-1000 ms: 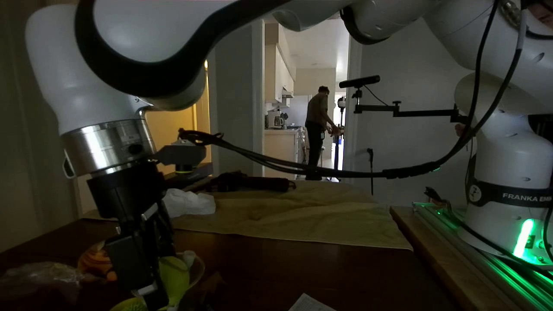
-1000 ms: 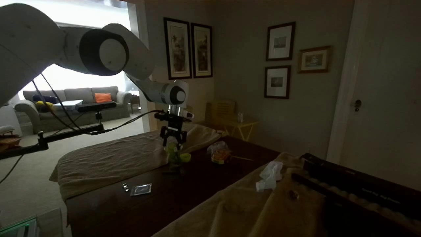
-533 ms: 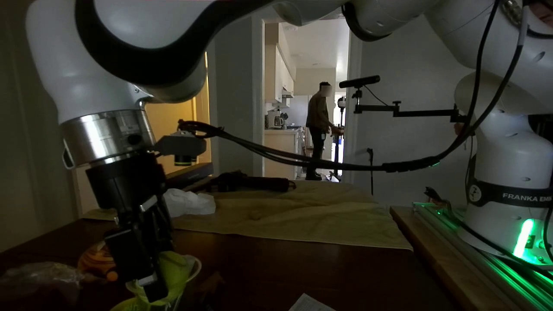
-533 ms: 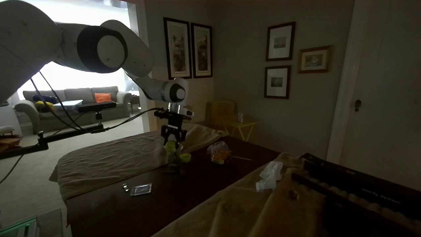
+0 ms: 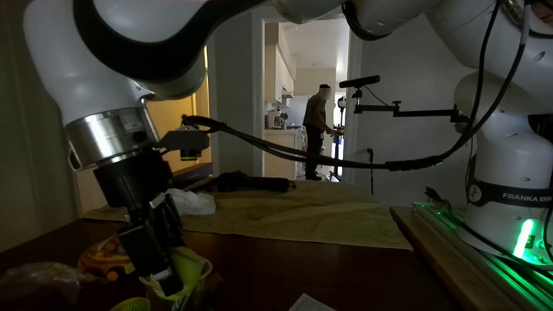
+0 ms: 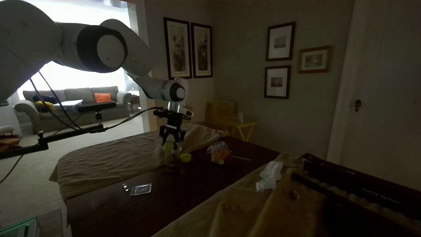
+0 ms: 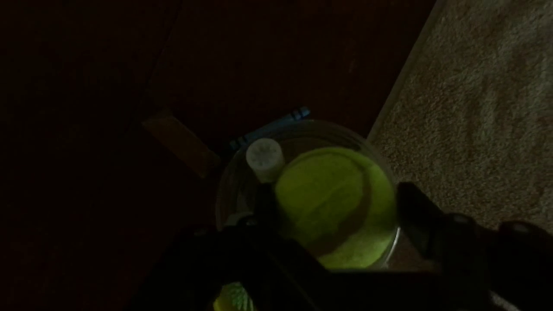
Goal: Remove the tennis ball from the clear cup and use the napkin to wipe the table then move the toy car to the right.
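Note:
The tennis ball (image 7: 337, 190) sits high in the clear cup (image 5: 202, 280), which also shows in the wrist view (image 7: 231, 190) and holds a white-capped item (image 7: 264, 156). My gripper (image 7: 336, 202) is closed around the ball, one finger on each side. I cannot tell whether the right-hand finger (image 7: 412, 205) is inside or outside the cup's wall. In an exterior view the gripper (image 6: 171, 144) is over the table (image 6: 184, 197). The crumpled white napkin (image 6: 271, 174) lies on a tan towel. The orange toy car (image 5: 103, 261) stands beyond the cup and also shows here (image 6: 221, 155).
A yellow-green bowl (image 6: 185, 157) stands beside the cup. A clear plastic bag (image 5: 39, 276) lies by the car. An orange-brown block (image 7: 179, 142) and a blue crayon (image 7: 272, 127) lie beside the cup. A silver packet (image 6: 141, 189) and a black box (image 6: 355, 187) are farther off.
My gripper has risen a little and shifted rightward in an exterior view. The ball has risen with it, and the cup has shifted slightly the same way. The napkin and bowl have not moved.

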You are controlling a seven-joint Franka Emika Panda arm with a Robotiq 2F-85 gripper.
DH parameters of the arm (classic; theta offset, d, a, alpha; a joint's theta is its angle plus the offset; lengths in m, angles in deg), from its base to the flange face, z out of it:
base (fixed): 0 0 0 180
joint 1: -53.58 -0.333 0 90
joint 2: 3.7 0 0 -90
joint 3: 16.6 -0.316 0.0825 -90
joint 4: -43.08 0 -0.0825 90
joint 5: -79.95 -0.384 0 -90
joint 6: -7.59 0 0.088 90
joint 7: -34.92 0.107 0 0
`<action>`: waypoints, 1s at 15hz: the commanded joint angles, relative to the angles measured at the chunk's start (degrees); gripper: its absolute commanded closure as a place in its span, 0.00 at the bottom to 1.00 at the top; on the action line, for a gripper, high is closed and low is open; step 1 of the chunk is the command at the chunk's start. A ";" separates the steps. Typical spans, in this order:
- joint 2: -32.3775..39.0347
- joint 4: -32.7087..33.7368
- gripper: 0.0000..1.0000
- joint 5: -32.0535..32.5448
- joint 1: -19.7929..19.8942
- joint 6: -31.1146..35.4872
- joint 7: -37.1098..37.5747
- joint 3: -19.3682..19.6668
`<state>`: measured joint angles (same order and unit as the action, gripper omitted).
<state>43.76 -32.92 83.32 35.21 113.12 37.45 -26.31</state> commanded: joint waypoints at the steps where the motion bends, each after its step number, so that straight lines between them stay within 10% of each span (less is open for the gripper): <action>1: -0.43 1.65 0.52 -2.68 1.20 -4.91 -3.44 -1.69; 15: 0.03 5.51 0.52 -0.31 -0.86 -12.52 4.95 2.85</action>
<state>43.74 -29.24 82.63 34.81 102.40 40.19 -24.14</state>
